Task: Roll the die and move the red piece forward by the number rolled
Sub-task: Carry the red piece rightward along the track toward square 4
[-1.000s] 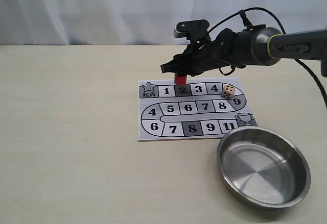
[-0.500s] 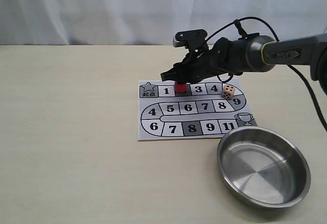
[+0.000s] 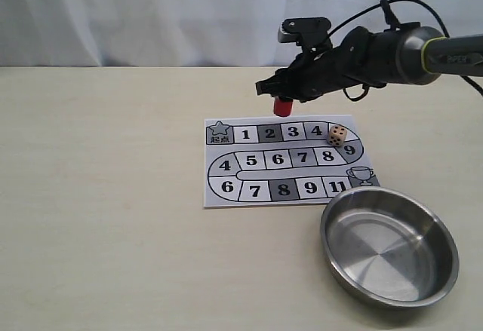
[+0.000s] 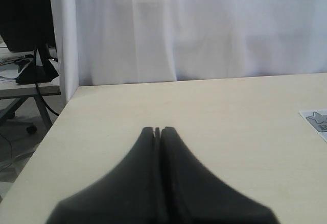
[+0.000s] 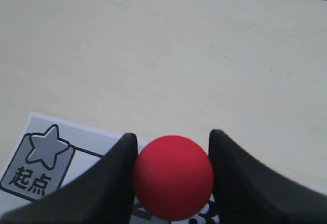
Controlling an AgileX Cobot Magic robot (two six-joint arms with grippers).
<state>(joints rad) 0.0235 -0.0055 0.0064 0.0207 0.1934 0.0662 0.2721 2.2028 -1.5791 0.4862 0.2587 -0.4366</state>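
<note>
My right gripper [image 3: 284, 99] is shut on the red piece [image 3: 283, 106], holding it in the air above the far edge of the paper game board [image 3: 219, 188], over squares 2 and 3. From the right wrist the red piece [image 5: 173, 177] fills the gap between both black fingers [image 5: 115, 178]. The beige die [image 3: 337, 136] rests on the board's far right end, beside square 4, with black pips showing. My left gripper [image 4: 157, 130] is shut on nothing and hovers over bare table far from the board; only a board corner [image 4: 317, 121] shows there.
A round steel bowl [image 3: 438, 271] sits on the table at the board's near right corner. The right arm's black cable loops above the arm. A white curtain closes off the back. The table's left edge and a desk beyond it show in the left wrist view.
The right gripper had set the red piece down on square 2, then lifted it and carried it up and to the right. Die and left gripper stayed put.
</note>
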